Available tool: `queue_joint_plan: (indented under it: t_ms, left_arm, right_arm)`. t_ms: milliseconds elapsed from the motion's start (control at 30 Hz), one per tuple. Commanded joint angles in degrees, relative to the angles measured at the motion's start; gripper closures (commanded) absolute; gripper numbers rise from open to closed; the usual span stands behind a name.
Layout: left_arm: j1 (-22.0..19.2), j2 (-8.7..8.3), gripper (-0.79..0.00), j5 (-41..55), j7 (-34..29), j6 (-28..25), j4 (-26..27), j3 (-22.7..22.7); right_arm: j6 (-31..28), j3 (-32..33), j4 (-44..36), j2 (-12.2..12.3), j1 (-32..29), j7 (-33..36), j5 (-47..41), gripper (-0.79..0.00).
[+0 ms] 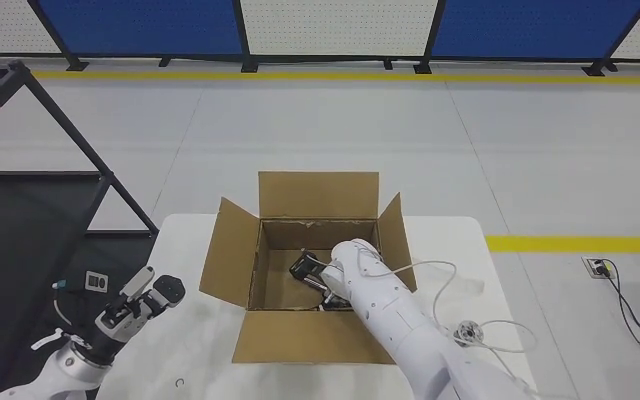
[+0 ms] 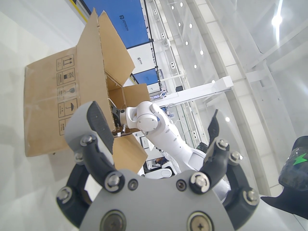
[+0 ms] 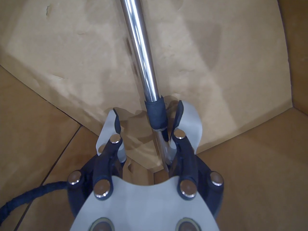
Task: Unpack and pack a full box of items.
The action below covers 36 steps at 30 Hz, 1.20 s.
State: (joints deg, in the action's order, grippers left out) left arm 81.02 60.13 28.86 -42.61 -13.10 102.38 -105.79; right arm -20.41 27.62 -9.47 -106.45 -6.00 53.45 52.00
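Inside the box [image 1: 318, 196], the right tool [image 3: 147, 112] is spread, unclenched, astride the capped end of the metal rod [image 3: 137, 37] lying on the bottom. That end should be centred before clenching. The left tool [image 2: 156, 118] is likewise released beside the box.

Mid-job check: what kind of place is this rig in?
Probably a large industrial hall or robot test bay: blue and white partition panels, yellow floor lines, a high ceiling with rows of lights.
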Motion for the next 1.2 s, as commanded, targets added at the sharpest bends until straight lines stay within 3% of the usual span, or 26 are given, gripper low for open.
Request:
queue_joint_plan:
  t_ms: [0,100,300,500,1067,1167]
  left_arm:
    - [-0.1,-0.02,-0.785,0.1,0.0,0.0,-0.1,0.0]
    - [-0.2,-0.06,-0.785,0.5,-0.2,0.1,-0.2,-0.1]
    - [-0.4,-0.13,-0.785,0.6,-0.4,0.0,-0.5,0.0]
    - [-0.6,-0.18,-0.785,0.5,-0.2,0.0,-0.7,0.2]
    - [-0.5,-0.31,-0.785,0.5,0.1,0.0,-0.5,0.4]
    - [-0.3,-0.32,-0.785,0.7,0.2,-0.3,-0.5,0.3]
  right_arm:
    - [0.3,0.1,-0.2,0.1,0.0,-0.6,0.2,-0.154]
    - [0.4,0.2,-0.3,0.2,0.0,-1.7,0.6,-0.154]
    - [-0.2,0.4,-0.6,0.5,0.0,-2.6,1.1,-0.231]
    - [-1.2,0.8,-0.8,0.9,0.1,-3.4,1.3,-0.237]
    - [-2.6,1.5,-2.0,1.5,-0.6,-3.1,2.4,-0.231]
    - [-2.4,1.5,-2.1,1.4,-0.6,-2.4,2.7,-0.175]
